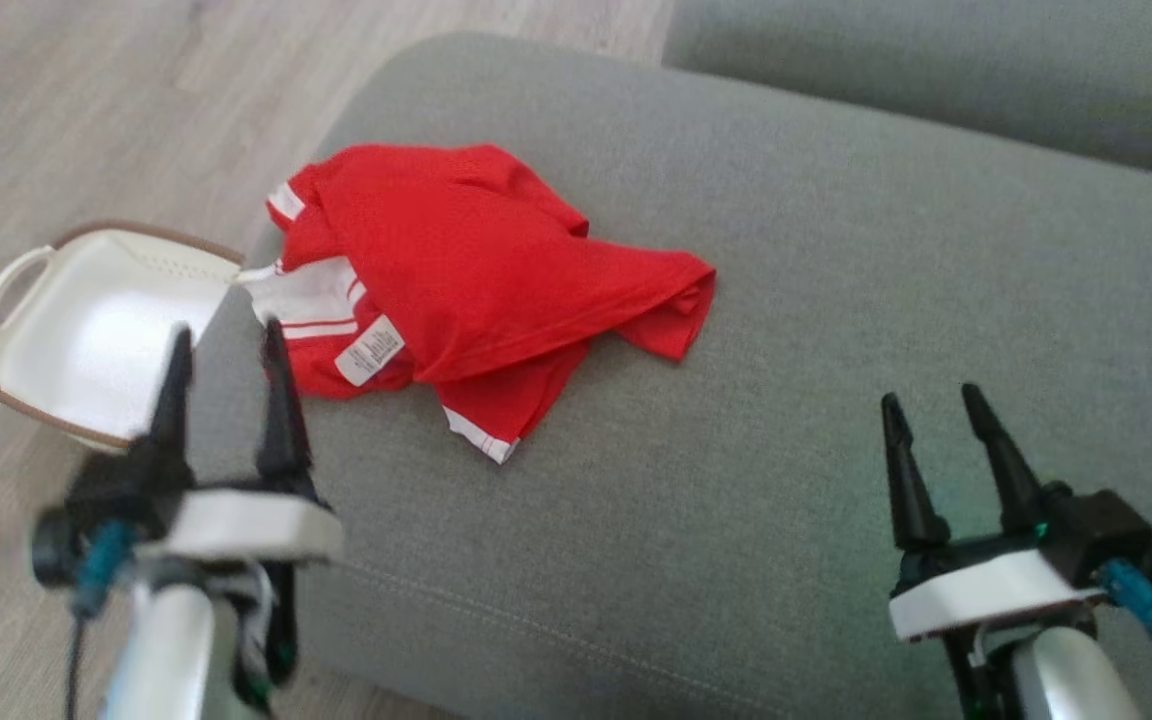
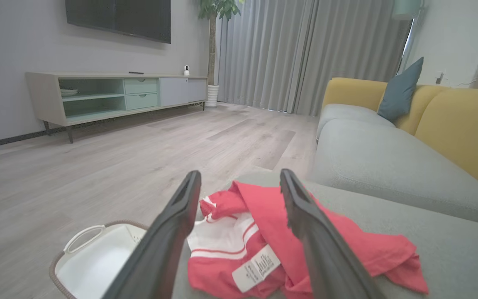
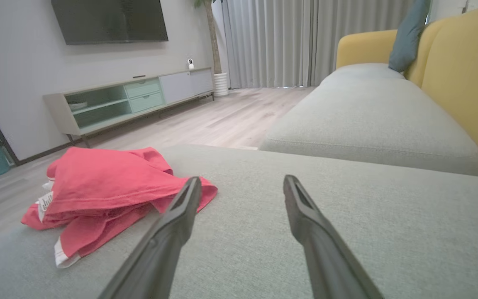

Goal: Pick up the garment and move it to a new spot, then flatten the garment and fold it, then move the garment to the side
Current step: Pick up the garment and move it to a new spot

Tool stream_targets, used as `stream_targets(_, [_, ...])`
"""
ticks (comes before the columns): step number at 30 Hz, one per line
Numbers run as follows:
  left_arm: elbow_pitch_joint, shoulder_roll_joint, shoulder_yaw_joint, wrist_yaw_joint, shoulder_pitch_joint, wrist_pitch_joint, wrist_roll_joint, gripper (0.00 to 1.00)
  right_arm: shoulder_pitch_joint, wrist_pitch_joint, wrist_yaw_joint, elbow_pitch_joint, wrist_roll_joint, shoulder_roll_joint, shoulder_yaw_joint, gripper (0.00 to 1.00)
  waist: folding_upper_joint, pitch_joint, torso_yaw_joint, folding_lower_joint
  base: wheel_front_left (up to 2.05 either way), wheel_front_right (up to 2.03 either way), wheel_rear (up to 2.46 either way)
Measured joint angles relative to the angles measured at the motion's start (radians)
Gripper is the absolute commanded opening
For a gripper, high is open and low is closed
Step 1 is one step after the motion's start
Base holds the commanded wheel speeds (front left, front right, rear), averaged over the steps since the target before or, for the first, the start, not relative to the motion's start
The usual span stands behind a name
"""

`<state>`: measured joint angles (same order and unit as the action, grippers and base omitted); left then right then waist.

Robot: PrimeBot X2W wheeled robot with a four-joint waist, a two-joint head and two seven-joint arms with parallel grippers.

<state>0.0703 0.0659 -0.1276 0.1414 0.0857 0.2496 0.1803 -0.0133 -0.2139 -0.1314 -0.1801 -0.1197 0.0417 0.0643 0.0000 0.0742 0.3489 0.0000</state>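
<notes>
No word, brand or number can be read anywhere. The one piece of print is a white sewn-in tag (image 1: 369, 350) on the red garment (image 1: 476, 260). It lies face up at the garment's near left edge, just beside the garment's white panel with red stripes (image 1: 311, 295). Several short rows of dark lettering run across the tag. They are too small and blurred to make out in the head view, and only a little clearer in the left wrist view.

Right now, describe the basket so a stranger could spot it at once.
Find the grey sofa seat; a crumpled red garment lies near its left edge. On the floor just beyond that edge sits the basket: white inside, brown rim, looped handle.
</notes>
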Motion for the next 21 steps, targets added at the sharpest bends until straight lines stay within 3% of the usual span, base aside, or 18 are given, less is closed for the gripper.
stream_targets(5, [0.105,0.053,0.039,-0.083,0.153,0.004,0.030,1.00,-0.029,0.031,0.000,0.065,0.040,0.000,-0.048,1.00,0.0000,0.070,-0.021,0.0000,0.00,0.00,0.00])
stream_targets(11, [0.297,0.134,0.046,-0.195,0.380,-0.100,0.089,1.00,-0.069,0.071,0.000,0.142,0.079,0.002,-0.084,1.00,0.0000,0.162,-0.051,0.0000,0.00,0.00,0.00])
stream_targets(15, [0.434,0.165,0.043,-0.239,0.524,-0.194,0.129,1.00,-0.084,0.091,0.000,0.187,0.093,0.002,-0.098,1.00,0.0000,0.218,-0.073,0.0001,0.00,0.00,0.00])
stream_targets(21, [0.647,0.197,0.028,-0.259,0.686,-0.334,0.179,1.00,-0.100,0.109,0.000,0.224,0.105,0.003,-0.101,1.00,0.0000,0.286,-0.106,0.0001,0.00,0.00,0.00])
